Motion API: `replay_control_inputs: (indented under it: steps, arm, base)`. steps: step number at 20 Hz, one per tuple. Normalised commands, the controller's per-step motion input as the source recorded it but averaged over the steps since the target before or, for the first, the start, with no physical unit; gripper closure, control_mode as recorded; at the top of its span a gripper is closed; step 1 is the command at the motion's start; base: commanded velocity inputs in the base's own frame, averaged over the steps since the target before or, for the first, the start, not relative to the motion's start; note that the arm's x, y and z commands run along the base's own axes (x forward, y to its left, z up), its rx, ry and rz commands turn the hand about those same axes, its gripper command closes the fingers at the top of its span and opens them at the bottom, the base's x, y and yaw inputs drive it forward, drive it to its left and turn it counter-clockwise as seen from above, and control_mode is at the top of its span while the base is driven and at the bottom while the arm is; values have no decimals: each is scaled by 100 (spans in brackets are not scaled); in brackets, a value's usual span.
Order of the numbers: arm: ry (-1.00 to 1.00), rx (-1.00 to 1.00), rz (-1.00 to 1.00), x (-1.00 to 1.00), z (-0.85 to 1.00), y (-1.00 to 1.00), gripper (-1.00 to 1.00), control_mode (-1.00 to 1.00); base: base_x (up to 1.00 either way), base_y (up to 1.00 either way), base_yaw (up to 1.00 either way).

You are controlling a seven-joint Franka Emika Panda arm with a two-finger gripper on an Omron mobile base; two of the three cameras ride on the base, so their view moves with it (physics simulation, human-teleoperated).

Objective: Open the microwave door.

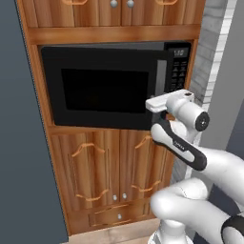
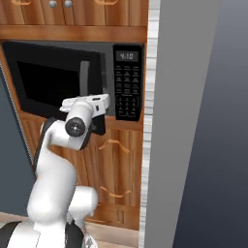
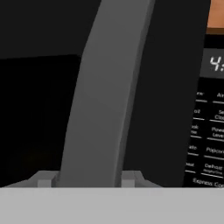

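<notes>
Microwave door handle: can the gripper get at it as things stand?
Probably yes. In the hand view the grey handle of the microwave door rises close up between the gripper's two fingers, with nothing between them.

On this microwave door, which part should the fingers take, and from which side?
Take the vertical grey bar handle on the microwave door, at the edge beside the keypad panel. Come straight at the front, one finger on each side of the bar: it stands proud of the flat, glossy panel, which offers no other grip.
</notes>
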Motion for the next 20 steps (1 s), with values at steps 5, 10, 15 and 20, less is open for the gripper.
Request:
replay_control_inputs:
  steps: [5,10,15,20]
  arm:
    - [-3,0,0,-100,40,26,100,-100]
    - [-1,0,-4,-99,37,57,100,-100]
    - [0,-8,-6,-61,43,78,-100,-100]
    - [0,-1,-2,-17,3,2,-100,-100]
  base:
    - [0,0,0]
    - [0,0,0]
    - [0,0,0]
    - [0,0,0]
